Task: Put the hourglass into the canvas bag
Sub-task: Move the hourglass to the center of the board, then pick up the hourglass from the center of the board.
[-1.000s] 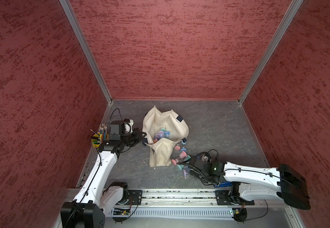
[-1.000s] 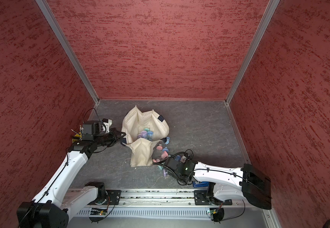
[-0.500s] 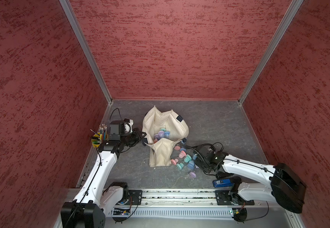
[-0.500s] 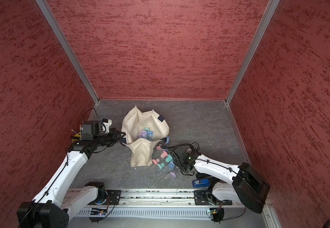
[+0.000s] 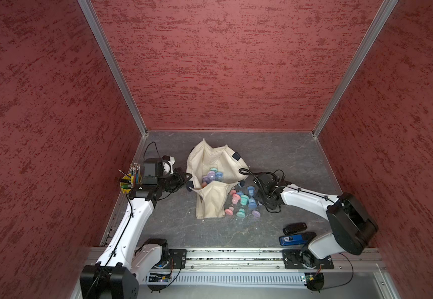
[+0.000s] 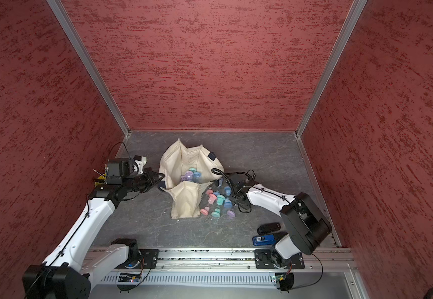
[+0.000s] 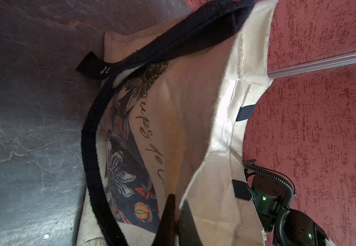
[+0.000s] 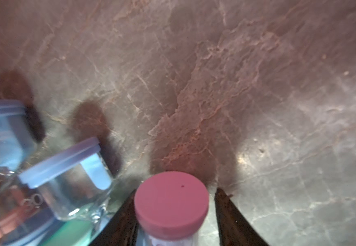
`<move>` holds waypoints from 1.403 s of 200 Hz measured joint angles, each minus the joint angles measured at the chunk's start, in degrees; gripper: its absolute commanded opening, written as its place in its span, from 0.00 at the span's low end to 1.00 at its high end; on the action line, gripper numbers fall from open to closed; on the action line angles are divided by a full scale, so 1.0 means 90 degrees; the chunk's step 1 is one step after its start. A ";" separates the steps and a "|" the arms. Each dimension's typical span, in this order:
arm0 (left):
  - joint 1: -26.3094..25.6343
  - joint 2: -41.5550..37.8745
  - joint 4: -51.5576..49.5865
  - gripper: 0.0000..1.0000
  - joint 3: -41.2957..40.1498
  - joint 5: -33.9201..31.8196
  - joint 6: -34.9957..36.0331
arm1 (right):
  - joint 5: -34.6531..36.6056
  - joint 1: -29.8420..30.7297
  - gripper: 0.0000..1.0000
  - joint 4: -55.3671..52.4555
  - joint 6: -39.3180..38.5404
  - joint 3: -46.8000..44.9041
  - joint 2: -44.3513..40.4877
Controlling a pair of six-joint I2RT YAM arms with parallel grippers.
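Step in hand: picking an hourglass off the bench (image 5: 275, 155). Your left claw (image 7: 177, 204) is pinched together on the rim of the canvas bag (image 5: 200, 160), cloth between the fingers, and it holds the mouth open. A few hourglasses (image 5: 211, 176) already lie inside the bag. The loose pile (image 5: 241, 202) sits on the bench just beside the bag's front flap.

Your right claw (image 8: 175, 190) is down low at that pile, jaws apart, straddling a pink-capped hourglass (image 8: 170, 204). One finger touches the cap and the other shows a sliver of bench between them. My read is that it is not clamped yet. Two blue-capped hourglasses (image 8: 66, 168) lie just beside it.

Next move: close squarely on the pink one, lift it clear of the neighbours, carry it over the open mouth and let go inside. Watch for the round cap slipping or rolling as the jaws close, and for knocking the blue ones.
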 measured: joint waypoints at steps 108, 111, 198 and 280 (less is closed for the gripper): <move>0.0085 -0.0092 -0.0058 0.00 -0.0063 0.0027 0.0002 | -0.0015 -0.0121 0.47 0.0117 -0.0219 -0.0398 -0.0248; 0.0087 -0.0100 -0.0063 0.00 -0.0063 0.0027 0.0002 | -0.0015 -0.0131 0.46 0.0121 -0.0219 -0.0398 -0.0228; 0.0126 -0.0177 -0.0090 0.00 -0.0063 0.0032 0.0002 | 0.0168 -0.0172 0.14 -0.0051 -0.0197 -0.0430 -0.0738; 0.0146 -0.0177 -0.0092 0.00 -0.0066 0.0051 0.0000 | 0.0850 -0.0172 0.11 -0.1129 -0.0160 0.0950 -0.2079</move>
